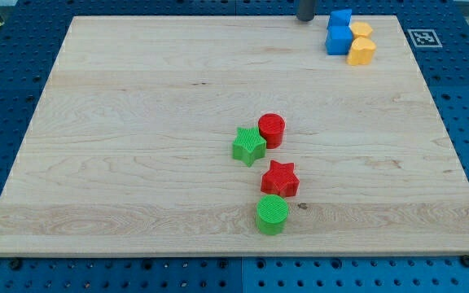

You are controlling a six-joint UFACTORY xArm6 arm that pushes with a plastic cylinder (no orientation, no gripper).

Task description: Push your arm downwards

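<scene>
1. Right at the view's top edge, the dark rod is planted on the wooden surface [137, 122], and my tip [305, 19] sits just to the view's left of the blue and yellow cluster.
2. No claw on this arm at all, so there is nothing to open, close or grip; it ends in that plain rod.
3. The task's thing is the arm itself: it is to travel down the view, toward the bottom edge.
4. Nearest neighbours: two blue blocks, the upper blue block [340, 19] and the lower blue block [338, 39], with the upper yellow block [362, 30] and the lower yellow block [361, 51] touching them on the view's right. The tip looks apart from the upper blue one, though only just.
5. To do it well, I'd say, go straight down with no drift to the right, or the rod will nudge the blue pair.
6. Further down stands the middle group: red cylinder [272, 129], green star [249, 146], red star [280, 178], green cylinder [273, 214].
7. A straight line down from the tip appears to pass just right of the red cylinder and red star. That is a tight margin, so a short stroke that halts above them seems safest.
8. Nothing lies immediately below the tip.
</scene>
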